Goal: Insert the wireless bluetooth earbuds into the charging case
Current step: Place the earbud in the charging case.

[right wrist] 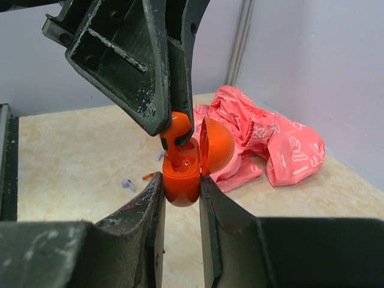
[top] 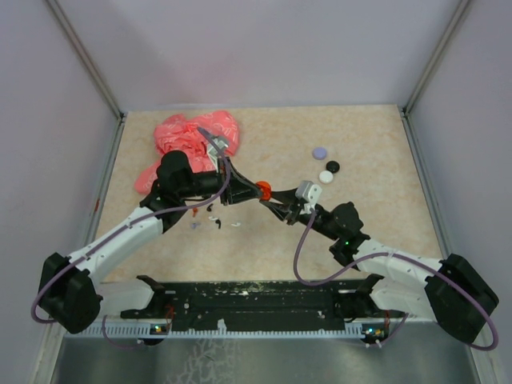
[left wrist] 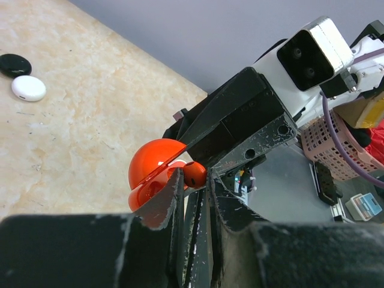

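An orange-red charging case hangs above the table with its lid swung open. My right gripper is shut on its body from both sides. My left gripper is shut on a red earbud, whose stem reaches down into the case's well. Both grippers meet at the case in the middle of the top view. More earbuds lie loose on the table by the left arm: a purple one, two dark ones, two white ones and a small orange piece.
A crumpled pink bag lies at the back left. Three small round discs sit at the back right: purple, black and white. Walls enclose the table on three sides.
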Controlling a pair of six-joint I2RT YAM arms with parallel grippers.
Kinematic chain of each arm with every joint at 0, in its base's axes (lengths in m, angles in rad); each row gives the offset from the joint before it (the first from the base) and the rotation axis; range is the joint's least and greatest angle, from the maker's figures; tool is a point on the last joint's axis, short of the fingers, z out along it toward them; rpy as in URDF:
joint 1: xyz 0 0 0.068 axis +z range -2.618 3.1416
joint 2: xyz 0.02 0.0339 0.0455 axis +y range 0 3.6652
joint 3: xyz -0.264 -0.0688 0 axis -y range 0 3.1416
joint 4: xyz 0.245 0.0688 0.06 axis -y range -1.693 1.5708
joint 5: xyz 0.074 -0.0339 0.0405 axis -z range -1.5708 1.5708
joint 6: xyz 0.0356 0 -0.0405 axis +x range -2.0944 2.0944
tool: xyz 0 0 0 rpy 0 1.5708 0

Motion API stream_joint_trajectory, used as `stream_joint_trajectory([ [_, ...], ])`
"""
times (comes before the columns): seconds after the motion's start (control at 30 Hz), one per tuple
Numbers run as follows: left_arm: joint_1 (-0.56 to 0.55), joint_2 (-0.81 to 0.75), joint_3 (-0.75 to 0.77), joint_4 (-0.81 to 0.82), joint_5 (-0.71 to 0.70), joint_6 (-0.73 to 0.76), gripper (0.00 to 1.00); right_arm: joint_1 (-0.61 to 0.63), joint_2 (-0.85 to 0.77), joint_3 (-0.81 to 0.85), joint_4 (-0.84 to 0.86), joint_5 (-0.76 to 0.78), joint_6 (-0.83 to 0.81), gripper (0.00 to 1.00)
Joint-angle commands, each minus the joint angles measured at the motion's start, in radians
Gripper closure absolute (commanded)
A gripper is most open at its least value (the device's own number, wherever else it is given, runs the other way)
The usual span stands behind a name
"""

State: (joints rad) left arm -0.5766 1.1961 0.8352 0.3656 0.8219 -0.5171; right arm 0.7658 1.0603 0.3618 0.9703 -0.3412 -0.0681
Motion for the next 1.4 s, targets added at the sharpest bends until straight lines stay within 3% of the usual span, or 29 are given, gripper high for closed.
stream_joint_trajectory([
  [0.0, 0.003, -0.007, 0.031, -0.078, -0.053, 0.050, 1.00, 0.012, -0.042, 0.055, 0.082, -0.009, 0.004, 1.00],
  [0.53, 0.023, -0.009, 0.048, -0.131, -0.071, 0.046, 1.00, 0.012, -0.045, 0.044, 0.088, -0.003, 0.018, 1.00],
  [1.03, 0.024, 0.034, 0.133, -0.292, -0.133, 0.078, 0.98, 0.012, -0.035, 0.050, 0.087, -0.003, 0.031, 1.00],
  [1.27, 0.024, 0.052, 0.169, -0.353, -0.164, 0.080, 0.93, 0.014, -0.025, 0.051, 0.088, -0.010, 0.035, 1.00],
  [1.37, 0.024, 0.057, 0.173, -0.361, -0.163, 0.077, 0.86, 0.014, -0.017, 0.050, 0.094, -0.011, 0.039, 1.00],
])
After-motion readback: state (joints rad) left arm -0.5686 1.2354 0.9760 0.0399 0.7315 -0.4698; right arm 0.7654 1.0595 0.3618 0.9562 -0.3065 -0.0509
